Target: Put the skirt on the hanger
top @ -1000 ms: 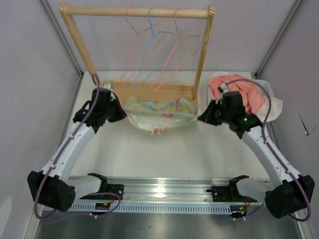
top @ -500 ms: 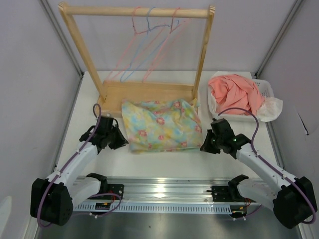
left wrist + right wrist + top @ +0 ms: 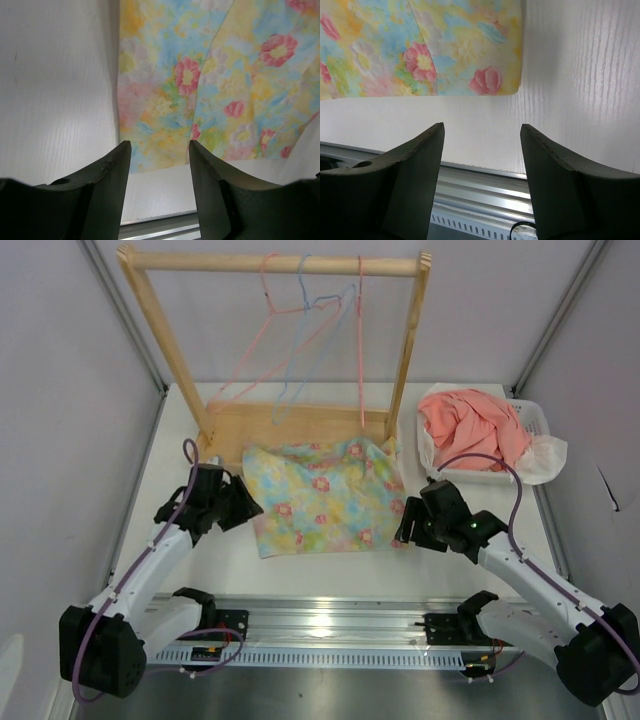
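Observation:
The floral skirt point(image 3: 325, 498) lies spread flat on the white table in front of the rack; it also shows in the wrist views point(image 3: 210, 90) point(image 3: 420, 45). A pink wire hanger point(image 3: 360, 350) hangs from the rack's top rail, with another pink one to its left. My left gripper point(image 3: 248, 510) point(image 3: 159, 145) sits low at the skirt's left edge, open, with the skirt's near left corner showing between its fingers. At the skirt's near right corner my right gripper point(image 3: 402, 525) point(image 3: 481, 126) stands open and holds nothing.
The wooden rack point(image 3: 290, 262) stands at the back of the table. A white basket point(image 3: 530, 410) at the right holds a coral-pink garment point(image 3: 470, 425). A metal rail point(image 3: 320, 625) runs along the near edge.
The skirt, held up at the rack by both grippers a second ago, has come down flat onto the table. Both grippers have opened and let it go. The hangers have swung.

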You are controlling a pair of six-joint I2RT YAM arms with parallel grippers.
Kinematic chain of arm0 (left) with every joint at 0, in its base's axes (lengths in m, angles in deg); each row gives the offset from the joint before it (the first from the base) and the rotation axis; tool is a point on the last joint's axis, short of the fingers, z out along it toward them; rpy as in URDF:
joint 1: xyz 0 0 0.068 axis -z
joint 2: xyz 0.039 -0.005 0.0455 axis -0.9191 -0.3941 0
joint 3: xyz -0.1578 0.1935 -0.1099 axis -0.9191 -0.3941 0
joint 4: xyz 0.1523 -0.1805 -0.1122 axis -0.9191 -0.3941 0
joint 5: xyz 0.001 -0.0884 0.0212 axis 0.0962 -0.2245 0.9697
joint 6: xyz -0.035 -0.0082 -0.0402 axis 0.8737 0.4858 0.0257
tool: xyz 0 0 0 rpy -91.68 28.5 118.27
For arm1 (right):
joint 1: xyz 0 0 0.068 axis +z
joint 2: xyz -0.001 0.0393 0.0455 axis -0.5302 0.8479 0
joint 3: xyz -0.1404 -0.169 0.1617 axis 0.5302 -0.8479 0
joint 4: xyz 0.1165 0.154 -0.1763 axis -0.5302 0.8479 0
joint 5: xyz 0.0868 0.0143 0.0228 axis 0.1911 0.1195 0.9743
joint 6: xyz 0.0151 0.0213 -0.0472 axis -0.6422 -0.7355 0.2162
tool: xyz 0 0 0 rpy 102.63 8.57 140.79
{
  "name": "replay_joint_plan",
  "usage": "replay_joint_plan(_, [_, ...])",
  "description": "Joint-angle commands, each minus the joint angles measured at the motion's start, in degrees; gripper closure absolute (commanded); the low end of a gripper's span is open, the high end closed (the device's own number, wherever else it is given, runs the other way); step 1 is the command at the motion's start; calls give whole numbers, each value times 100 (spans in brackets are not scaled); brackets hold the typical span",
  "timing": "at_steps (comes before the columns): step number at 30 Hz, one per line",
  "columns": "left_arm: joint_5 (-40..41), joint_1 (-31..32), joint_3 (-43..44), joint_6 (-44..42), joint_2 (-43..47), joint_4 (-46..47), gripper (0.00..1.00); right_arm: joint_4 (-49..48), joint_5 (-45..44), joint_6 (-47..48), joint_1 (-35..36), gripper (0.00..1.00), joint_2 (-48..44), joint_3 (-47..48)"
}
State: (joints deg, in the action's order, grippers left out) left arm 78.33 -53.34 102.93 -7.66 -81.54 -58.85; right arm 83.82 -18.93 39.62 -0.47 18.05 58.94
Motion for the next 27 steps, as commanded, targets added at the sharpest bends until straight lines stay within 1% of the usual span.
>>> replay_joint_plan(1, [-254,-53,322,-364,359,346,43,-42,-227,-12,18,32,-152,313])
replay_joint_plan(2, [-272,-53,383,-408,421,346,41,-94,-183,-47,18,32,-126,375])
replay_joint_plan(6, [-167,-53,743,-943,615,250,38,1,-148,-48,18,32,-46,726])
replay_joint_plan(7, [-158,-53,1118,-1058,615,163,38,28,-217,-30,18,32,-46,892])
replay_joint_plan(12, [114,-53,1754,-1418,1105,310,35,-33,-174,145,-26,32,164,1403])
replay_joint_plan(14, [220,-53,2218,-1489,1212,364,33,-33,-122,207,-61,32,252,1639])
replay_joint_plan(16, [141,-53,2580,-1674,1213,399,33,-42,-42,277,-105,32,270,1798])
replay_joint_plan(17, [141,-53,2920,-1700,1186,373,32,-60,62,286,-166,31,288,1930])
replay_joint_plan(18, [106,-53,3020,-1735,1143,390,32,-86,90,304,-193,31,288,1974])
replay_joint_plan(22, [-131,-53,3415,-1797,1125,723,31,-217,187,383,-325,31,332,2036])
replay_joint_plan(24, [-324,-53,3609,-1832,1090,943,31,-288,414,392,-421,31,358,2045])
replay_joint_plan(27, [-456,-53,3881,-1789,844,1488,29,-341,433,445,-465,31,402,2115])
